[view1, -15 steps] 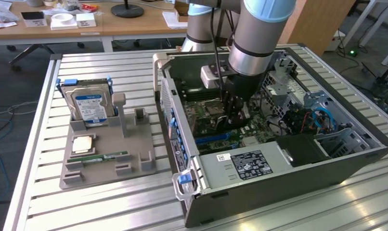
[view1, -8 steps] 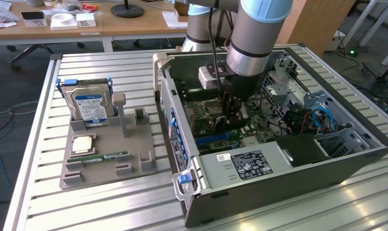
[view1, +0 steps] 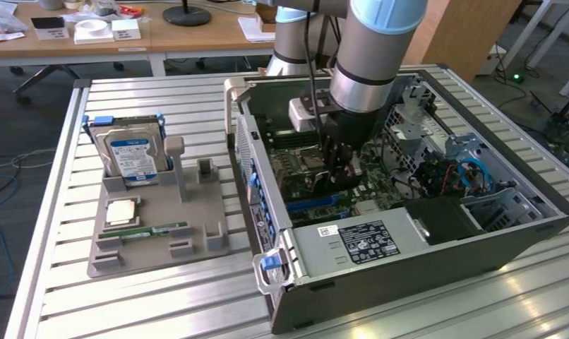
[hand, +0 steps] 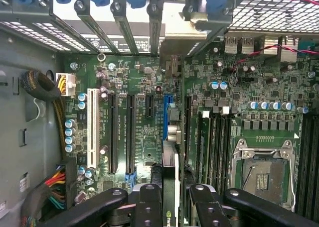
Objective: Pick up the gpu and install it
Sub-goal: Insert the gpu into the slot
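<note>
Slatted aluminium desk carries an open computer case lying on its side. At the exterior view's left is a gray holder tray with a hard drive standing in it and a memory stick lying flat. The upright slots beside the drive hold nothing. The arm comes straight down into the case, and the claw hangs low over the motherboard, near the middle of the case and well apart from the tray. From this side I cannot make out what sits between the fingers.

From the wrist view, the claw is closed to a narrow gap on the gpu, with one black finger against each face. The card shows edge-on as a thin green and black strip. Its long axis runs the same way as the expansion slots on the motherboard. The blue slot lies straight ahead of the card's edge, in line with it, with two black slots to one side and the CPU socket well off to the other. I judge the card to be lined up with the blue slot, not the black ones. Whether its edge is touching the slot or is above it I cannot tell.
</note>
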### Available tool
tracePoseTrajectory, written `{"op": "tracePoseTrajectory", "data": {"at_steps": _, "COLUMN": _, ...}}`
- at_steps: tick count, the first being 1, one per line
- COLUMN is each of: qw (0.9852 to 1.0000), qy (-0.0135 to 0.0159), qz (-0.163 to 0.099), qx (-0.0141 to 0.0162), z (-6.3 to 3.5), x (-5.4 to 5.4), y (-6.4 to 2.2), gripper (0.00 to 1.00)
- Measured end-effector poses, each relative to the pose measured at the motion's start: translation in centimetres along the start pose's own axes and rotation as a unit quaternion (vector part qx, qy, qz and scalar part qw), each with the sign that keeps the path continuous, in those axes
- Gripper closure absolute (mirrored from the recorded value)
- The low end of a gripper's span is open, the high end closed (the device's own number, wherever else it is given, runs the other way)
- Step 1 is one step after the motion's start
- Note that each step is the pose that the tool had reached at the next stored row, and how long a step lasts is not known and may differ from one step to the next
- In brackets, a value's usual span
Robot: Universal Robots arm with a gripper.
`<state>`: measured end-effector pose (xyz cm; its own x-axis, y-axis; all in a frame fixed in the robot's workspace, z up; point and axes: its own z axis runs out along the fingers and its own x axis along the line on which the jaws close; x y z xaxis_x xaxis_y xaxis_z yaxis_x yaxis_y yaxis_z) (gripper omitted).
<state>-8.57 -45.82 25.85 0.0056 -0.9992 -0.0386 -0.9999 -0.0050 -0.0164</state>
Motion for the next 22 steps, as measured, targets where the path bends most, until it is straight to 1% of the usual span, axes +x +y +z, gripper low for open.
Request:
{"op": "tracePoseTrajectory", "data": {"at_steps": 9, "qw": 1.0000, "qy": 0.0000, "qz": 0.000, "qx": 0.0000, "z": 0.01, "x": 0.12, "y": 0.14, "gripper": 0.74}}
{"op": "tracePoseTrajectory", "data": {"at_steps": 22, "qw": 1.0000, "qy": -0.0001, "qz": 0.000, "qx": 0.0004, "z": 0.06, "x": 0.18, "y": 0.57, "gripper": 0.74}}
